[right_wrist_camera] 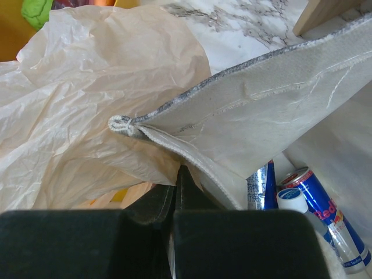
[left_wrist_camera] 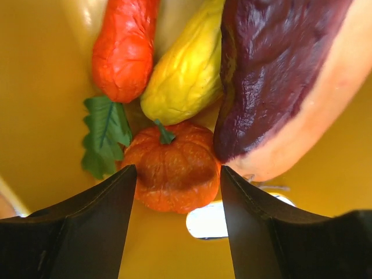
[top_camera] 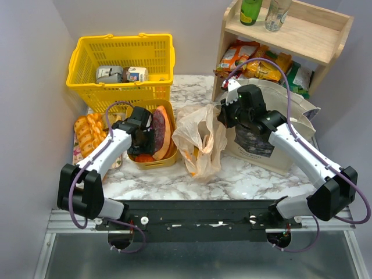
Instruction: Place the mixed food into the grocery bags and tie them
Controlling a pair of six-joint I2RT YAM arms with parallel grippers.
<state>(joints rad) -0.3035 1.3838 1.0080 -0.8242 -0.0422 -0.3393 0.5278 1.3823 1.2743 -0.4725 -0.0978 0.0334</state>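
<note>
My left gripper [top_camera: 142, 136] hangs open over a small yellow tray [top_camera: 168, 158] of mixed food. Its tips [left_wrist_camera: 174, 171] stand at either flank of a small orange pumpkin [left_wrist_camera: 171, 174]. Beside the pumpkin lie a yellow fruit [left_wrist_camera: 186, 70], a red-orange piece [left_wrist_camera: 125, 46] and the red-brown long slice [left_wrist_camera: 273, 70]. The peach plastic bag [top_camera: 200, 139] stands mid-table. My right gripper [top_camera: 225, 115] is shut, its tips [right_wrist_camera: 177, 171] tucked under the canvas tote's rim [right_wrist_camera: 261, 110], against the peach bag [right_wrist_camera: 87, 104]. I cannot tell whether they pinch any fabric. Two blue-silver cans [right_wrist_camera: 308, 197] lie inside the tote [top_camera: 264, 160].
A yellow shopping basket [top_camera: 122, 64] with boxes stands at the back left. Braided bread loaves [top_camera: 87, 131] lie left of the tray. A wooden shelf [top_camera: 290, 29] at the back right holds bottles [top_camera: 251, 10] and snack packets [top_camera: 256, 61].
</note>
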